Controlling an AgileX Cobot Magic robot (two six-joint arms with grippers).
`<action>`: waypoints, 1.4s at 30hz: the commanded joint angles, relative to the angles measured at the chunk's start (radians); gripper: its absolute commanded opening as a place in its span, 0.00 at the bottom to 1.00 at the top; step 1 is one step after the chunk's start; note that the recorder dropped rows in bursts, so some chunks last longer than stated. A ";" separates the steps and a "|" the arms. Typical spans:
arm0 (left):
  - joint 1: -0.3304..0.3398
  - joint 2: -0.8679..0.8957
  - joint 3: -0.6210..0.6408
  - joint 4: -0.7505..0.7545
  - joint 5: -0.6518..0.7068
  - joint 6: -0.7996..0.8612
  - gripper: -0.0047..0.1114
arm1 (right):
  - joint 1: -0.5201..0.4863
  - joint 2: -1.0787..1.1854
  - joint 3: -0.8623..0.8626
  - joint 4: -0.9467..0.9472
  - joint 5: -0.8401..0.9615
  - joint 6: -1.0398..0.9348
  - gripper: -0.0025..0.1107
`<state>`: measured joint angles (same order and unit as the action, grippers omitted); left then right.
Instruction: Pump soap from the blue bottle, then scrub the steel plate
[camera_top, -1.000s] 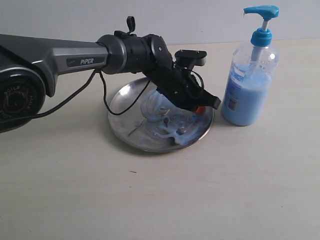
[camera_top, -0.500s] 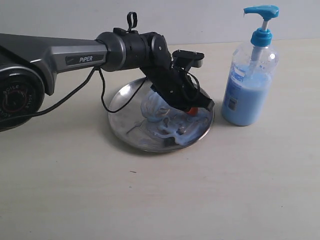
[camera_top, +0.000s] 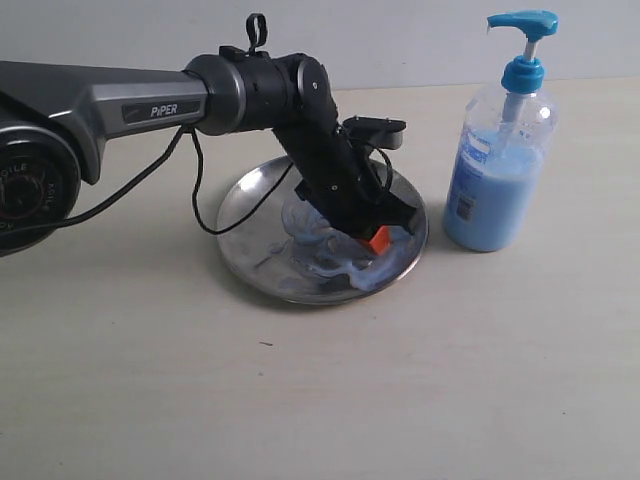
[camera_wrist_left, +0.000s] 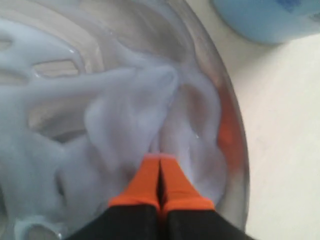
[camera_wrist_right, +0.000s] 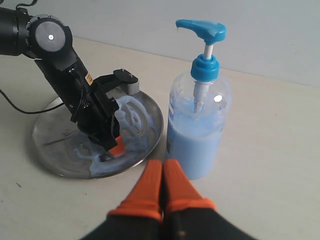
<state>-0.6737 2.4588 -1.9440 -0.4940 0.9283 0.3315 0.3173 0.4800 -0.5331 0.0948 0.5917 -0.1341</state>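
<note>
Standing upright just beside the flat steel plate (camera_top: 243, 193), the blue bottle (camera_top: 498, 175) aims its spout (camera_top: 503, 20) toward it, where the left gripper (camera_top: 378, 240), pinched together and empty, presses into smeared soap (camera_top: 338, 268).

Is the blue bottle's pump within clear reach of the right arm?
Probably yes: nothing stands between the right gripper and the blue bottle; the left gripper is down on the steel plate.
</note>
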 joint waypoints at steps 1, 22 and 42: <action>-0.002 -0.011 0.003 -0.043 -0.062 0.004 0.04 | -0.003 -0.004 0.002 0.002 -0.006 0.005 0.02; -0.006 0.017 0.003 -0.149 -0.192 0.008 0.04 | -0.003 -0.004 0.002 0.002 -0.006 0.005 0.02; -0.006 0.002 0.003 0.197 -0.072 -0.109 0.04 | -0.003 -0.004 0.002 0.002 -0.006 0.005 0.02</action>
<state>-0.6791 2.4567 -1.9440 -0.3558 0.8843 0.2555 0.3173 0.4800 -0.5331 0.0948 0.5917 -0.1341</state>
